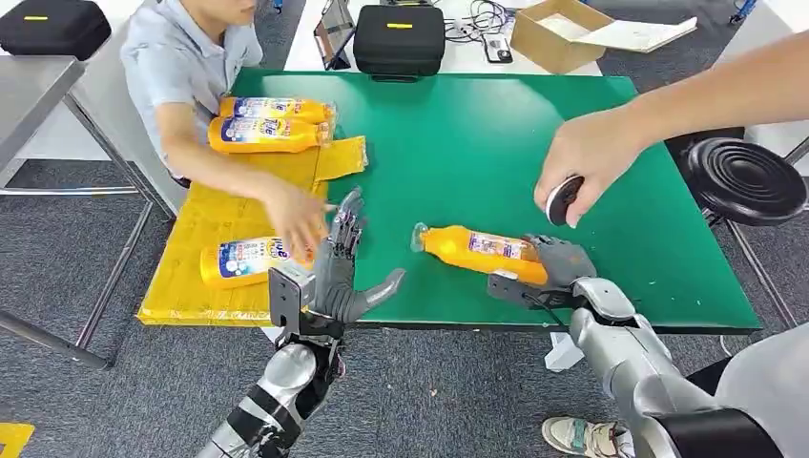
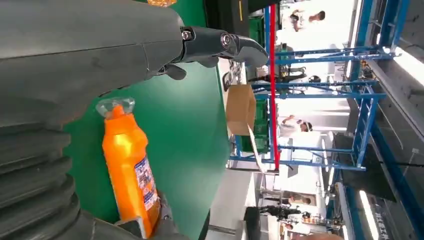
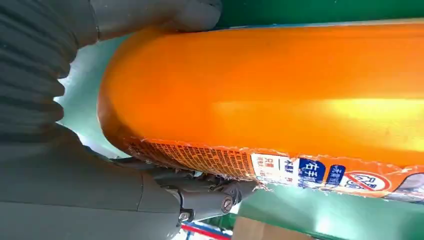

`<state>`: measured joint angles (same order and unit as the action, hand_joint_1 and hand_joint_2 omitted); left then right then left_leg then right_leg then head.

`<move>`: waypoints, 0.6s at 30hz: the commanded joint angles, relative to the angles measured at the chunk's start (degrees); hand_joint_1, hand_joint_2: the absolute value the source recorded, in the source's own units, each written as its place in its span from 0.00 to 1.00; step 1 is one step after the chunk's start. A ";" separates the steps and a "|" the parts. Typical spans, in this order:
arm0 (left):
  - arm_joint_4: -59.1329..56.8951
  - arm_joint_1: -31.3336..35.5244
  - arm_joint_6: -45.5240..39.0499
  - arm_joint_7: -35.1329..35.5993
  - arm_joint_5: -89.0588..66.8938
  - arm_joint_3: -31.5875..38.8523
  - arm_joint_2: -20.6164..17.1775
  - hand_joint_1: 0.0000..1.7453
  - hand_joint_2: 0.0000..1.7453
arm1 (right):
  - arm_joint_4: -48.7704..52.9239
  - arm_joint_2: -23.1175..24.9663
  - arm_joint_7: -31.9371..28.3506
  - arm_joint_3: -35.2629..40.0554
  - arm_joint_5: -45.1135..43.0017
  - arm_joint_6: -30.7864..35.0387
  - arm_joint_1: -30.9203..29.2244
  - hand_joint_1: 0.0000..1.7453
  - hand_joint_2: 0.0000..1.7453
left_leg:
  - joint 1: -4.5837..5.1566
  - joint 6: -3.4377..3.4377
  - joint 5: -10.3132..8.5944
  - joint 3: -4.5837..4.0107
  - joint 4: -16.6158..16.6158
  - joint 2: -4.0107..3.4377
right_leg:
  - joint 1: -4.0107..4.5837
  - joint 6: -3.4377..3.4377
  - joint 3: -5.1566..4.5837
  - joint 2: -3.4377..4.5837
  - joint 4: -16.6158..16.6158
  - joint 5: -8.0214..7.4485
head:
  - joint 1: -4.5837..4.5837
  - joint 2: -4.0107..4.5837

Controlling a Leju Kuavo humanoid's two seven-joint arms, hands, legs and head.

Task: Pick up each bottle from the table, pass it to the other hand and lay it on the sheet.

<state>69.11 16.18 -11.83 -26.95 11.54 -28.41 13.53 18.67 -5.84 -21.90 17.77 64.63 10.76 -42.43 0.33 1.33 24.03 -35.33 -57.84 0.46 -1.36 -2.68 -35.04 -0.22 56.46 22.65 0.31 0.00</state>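
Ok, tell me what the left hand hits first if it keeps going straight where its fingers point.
Probably the blue shelving across the room, far beyond the left hand's fingertips and the table's far edge. Depth is unclear, so it might pass beside it.

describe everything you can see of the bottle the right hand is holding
The orange bottle looks like glossy plastic, with a clear cap at its neck and a blue-and-white printed label around the body. It lies on its side over the green table, cap pointing toward the left hand. The right hand grips its base end.
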 commanded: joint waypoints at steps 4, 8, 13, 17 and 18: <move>-0.20 0.08 -0.99 -0.40 -0.18 1.36 -1.06 0.00 1.00 | -3.12 -0.02 -2.00 -4.85 -4.95 1.01 4.70 1.00 1.00 | -0.13 -0.10 0.08 0.33 0.08 0.14 | 0.14 0.15 0.43 -0.16 -0.16 0.10 | -0.02 0.00; 4.89 -3.96 -2.07 -2.73 -0.57 2.81 -2.07 0.00 1.00 | -0.16 3.95 -12.53 -10.98 -12.98 8.60 7.60 1.00 1.00 | -0.17 -0.14 0.13 0.49 0.12 0.02 | 0.18 0.20 0.56 -0.03 -0.21 0.11 | -0.04 0.00; 8.98 -7.36 -3.58 -4.72 0.42 4.96 -1.90 0.00 1.00 | 14.58 7.56 -18.10 -14.36 -28.13 9.05 12.91 1.00 1.00 | -0.09 -0.11 0.12 0.24 0.06 -0.20 | 0.10 0.13 0.26 0.19 -0.07 0.02 | -0.02 0.00; 11.13 -9.51 -2.33 -4.01 3.60 5.48 -2.05 0.00 1.00 | 27.72 7.45 -18.10 -9.04 -38.06 12.09 18.66 1.00 1.00 | -0.16 -0.17 0.20 0.27 0.02 -0.28 | 0.22 0.21 0.26 0.18 -0.04 0.10 | -0.02 0.00; 11.80 -10.22 -0.41 -2.14 6.24 5.23 -2.39 0.00 1.00 | 35.28 6.87 -18.10 -6.24 -41.23 14.87 21.80 1.00 1.00 | -0.13 -0.14 0.16 0.18 0.02 -0.12 | 0.20 0.19 0.19 0.10 -0.01 0.12 | -0.02 0.00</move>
<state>77.00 9.38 -14.91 -31.58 12.95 -25.42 13.09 27.96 -1.27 -39.80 7.80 34.54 21.15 -30.59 0.29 1.31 24.07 -35.33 -57.81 0.50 -1.26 -2.65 -35.00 -0.24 56.46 22.69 0.28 0.00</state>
